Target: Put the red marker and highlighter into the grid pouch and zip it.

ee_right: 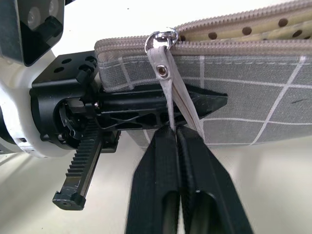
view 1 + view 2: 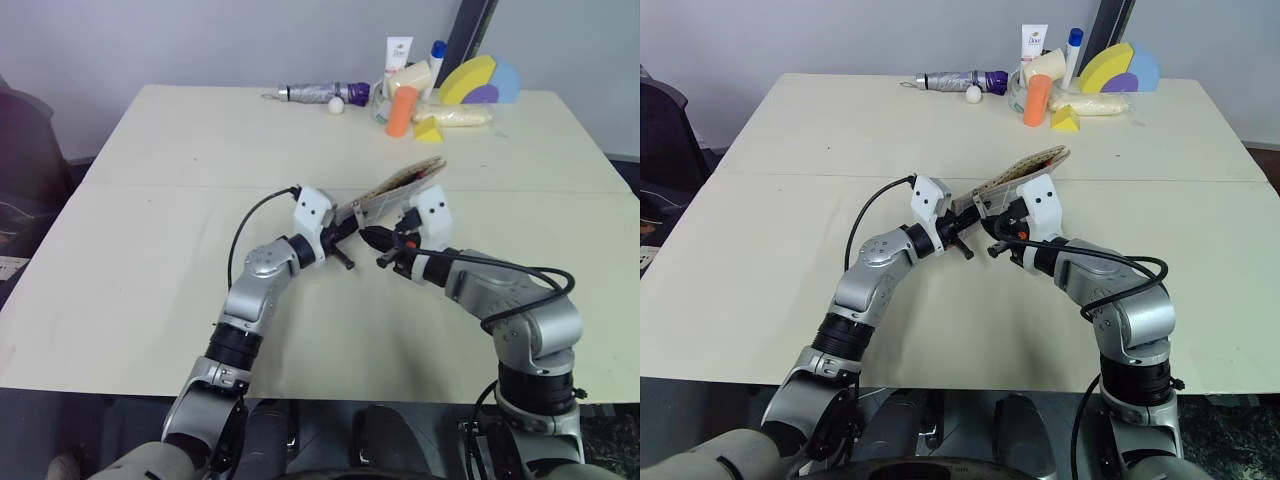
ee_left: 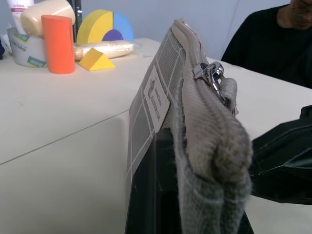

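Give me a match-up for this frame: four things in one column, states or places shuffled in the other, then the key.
Things:
1. pouch
2. zip pull
3. left gripper
4. orange bottle

States or places:
A. standing at the far edge of the table
B. pinched between the right gripper's fingers
C. held up off the table, zip partly open
D. clamped on the pouch's end

Pairs: 1-C, 2-B, 3-D, 4-A
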{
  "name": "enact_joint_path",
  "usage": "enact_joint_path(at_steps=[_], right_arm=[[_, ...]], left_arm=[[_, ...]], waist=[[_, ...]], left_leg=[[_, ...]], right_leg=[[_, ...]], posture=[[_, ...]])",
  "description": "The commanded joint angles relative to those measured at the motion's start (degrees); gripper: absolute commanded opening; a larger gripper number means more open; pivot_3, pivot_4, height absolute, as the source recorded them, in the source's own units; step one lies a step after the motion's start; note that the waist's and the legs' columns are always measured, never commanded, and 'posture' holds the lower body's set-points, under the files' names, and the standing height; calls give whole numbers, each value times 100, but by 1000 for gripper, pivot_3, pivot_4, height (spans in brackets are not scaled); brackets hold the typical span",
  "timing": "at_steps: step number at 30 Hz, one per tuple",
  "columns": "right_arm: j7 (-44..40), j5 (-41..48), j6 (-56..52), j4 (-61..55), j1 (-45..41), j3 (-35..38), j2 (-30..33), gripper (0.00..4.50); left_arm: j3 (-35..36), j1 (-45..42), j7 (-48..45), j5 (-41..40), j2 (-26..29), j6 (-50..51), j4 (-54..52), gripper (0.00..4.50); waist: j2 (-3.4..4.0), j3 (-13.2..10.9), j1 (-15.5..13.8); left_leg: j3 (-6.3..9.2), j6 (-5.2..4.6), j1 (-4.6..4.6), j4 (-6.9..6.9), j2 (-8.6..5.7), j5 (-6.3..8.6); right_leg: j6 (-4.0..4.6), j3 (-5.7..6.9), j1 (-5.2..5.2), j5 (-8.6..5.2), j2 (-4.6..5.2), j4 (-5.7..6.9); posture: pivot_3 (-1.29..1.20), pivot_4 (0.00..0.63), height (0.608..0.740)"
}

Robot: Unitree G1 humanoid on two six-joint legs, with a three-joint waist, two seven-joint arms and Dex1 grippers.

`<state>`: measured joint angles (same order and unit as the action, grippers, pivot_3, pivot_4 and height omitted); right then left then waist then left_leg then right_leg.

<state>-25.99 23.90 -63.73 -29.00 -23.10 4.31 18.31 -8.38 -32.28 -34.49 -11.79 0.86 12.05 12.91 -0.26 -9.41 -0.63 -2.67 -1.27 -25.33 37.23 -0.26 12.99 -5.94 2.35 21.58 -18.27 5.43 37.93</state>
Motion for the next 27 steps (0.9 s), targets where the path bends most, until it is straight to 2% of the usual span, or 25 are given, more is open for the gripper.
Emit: enact_joint_path(at_steps=[1,7,12,17,19,22,27], right_arm=[[36,98,160,-78,-177,133,145,48],[142,-345,673,472,-702,805,1345,48],[292,-1075,1372,1117,-926,701,2327,48],[338,-1468,1774,1437,-879,374,2585,48],[2,-1352,1741,1314,-679,224,2685,48],[-526,-1032,1541,1051,-347,189,2791,888],[-1102,-818,1571,658,366,303,3126,3436]], left_arm=[[-14,-58,42,0,-44,-155,-182,0],[-36,22,-106,259,406,-469,-72,0],[-143,201,-421,363,824,-734,-52,0],[-204,327,-613,351,1030,-817,-129,0],[-171,378,-689,250,1054,-720,-190,0],[-72,453,-754,103,1110,-579,-321,991],[96,774,-888,-88,1497,-189,-840,3559]], waist=[[0,0,0],[0,0,-5],[0,0,5],[1,0,47],[1,0,43],[1,0,34],[0,-1,7]], left_leg=[[0,0,0,0,0,0],[-2,0,0,1,-2,0],[-4,0,1,-10,0,0],[-9,0,3,-11,5,0],[-9,0,3,-10,7,0],[-8,0,3,-9,7,0],[-7,-1,1,-9,7,0]], right_leg=[[0,0,0,0,0,0],[0,0,0,0,1,-1],[1,0,2,0,0,-6],[1,-4,3,-1,-3,-5],[1,-5,3,-1,-4,-5],[1,-5,1,0,-2,-6],[1,-5,1,0,1,-8]], posture=[[0,150,740],[0,150,740],[0,150,740],[0,150,740],[0,150,740],[0,150,740],[0,150,740]])
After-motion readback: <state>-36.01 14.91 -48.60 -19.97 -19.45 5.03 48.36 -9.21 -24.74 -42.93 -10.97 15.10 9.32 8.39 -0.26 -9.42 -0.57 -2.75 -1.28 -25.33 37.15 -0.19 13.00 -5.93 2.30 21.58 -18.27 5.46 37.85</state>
